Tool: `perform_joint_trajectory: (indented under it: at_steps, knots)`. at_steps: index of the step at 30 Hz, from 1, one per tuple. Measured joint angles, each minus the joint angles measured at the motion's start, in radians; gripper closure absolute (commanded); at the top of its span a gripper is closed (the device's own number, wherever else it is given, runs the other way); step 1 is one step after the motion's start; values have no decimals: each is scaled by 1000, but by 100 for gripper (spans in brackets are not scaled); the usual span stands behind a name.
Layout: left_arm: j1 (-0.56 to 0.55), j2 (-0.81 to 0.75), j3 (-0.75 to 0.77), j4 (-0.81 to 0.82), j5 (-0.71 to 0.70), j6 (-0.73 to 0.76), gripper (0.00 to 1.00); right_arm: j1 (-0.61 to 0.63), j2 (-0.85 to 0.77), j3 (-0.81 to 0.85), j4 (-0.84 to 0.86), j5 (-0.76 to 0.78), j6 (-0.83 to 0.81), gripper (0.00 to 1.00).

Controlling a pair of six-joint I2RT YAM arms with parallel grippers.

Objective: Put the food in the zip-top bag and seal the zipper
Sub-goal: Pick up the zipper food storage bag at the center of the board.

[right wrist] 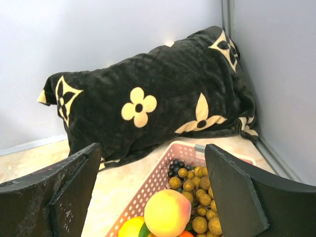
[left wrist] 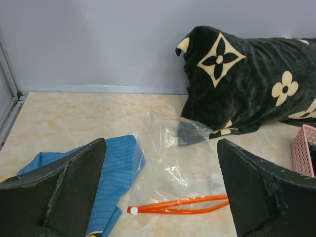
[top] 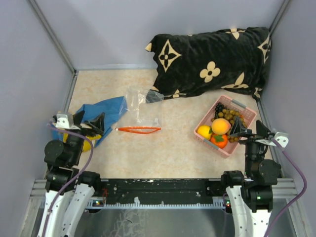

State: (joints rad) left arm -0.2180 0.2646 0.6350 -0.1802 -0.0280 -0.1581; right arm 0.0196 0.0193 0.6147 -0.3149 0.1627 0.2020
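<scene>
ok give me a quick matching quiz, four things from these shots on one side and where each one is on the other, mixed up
1 zip-top bag
2 peach
3 pillow
4 blue cloth

A in the pink basket
B far right corner
C crumpled at the left
D lying flat in the middle

Pairs: 1-D, 2-A, 3-B, 4-C

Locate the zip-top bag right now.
Top view: the zip-top bag lies flat mid-table, between the blue cloth and pink basket, near the black pillow's left corner.
</scene>
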Motion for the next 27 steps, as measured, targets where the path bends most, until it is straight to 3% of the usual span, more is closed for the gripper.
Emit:
perform_joint_trajectory:
  at_steps: [4,10,16,27]
  knots:
    - [0,74,4,-1,19,22,0,3,0,0,0,-1,0,14]
    - [-5,329,45,-26,90,82,0,57,-5,-13,8,-3,-1,14]
    - [-91,586,145,-114,129,156,0,90,-6,-13,8,-2,0,14]
    - [-383,882,238,-236,-105,346,1,201,-6,-13,8,0,-1,14]
